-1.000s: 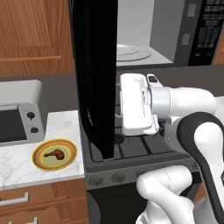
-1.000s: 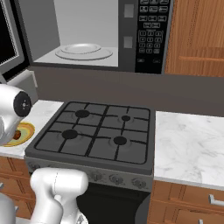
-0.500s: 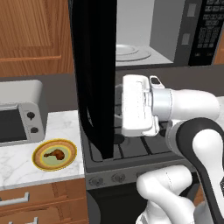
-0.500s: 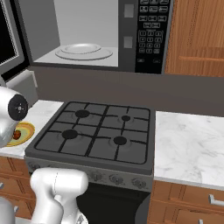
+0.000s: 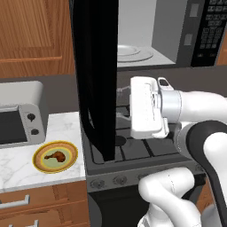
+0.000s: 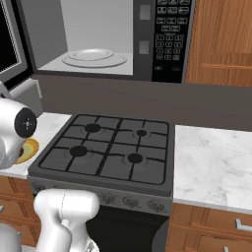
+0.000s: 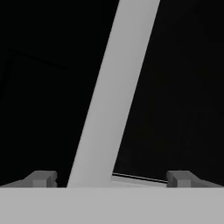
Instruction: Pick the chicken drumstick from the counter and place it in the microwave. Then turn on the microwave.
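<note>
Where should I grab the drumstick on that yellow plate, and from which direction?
Come from above, fingers straddling the drumstick's thicker middle. It lies flat, low inside the shallow yellow plate on the counter, so a sideways approach would likely hit the rim. The thick end is on the right in the left base view.

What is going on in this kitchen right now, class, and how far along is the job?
A white robot arm is reaching over the stovetop toward the open door of the microwave. Its gripper is open and holds nothing, facing the dark door up close. The chicken drumstick lies on a yellow plate on the counter, beside the toaster oven. The turntable inside holds no food, so the pick is not yet done.
</note>
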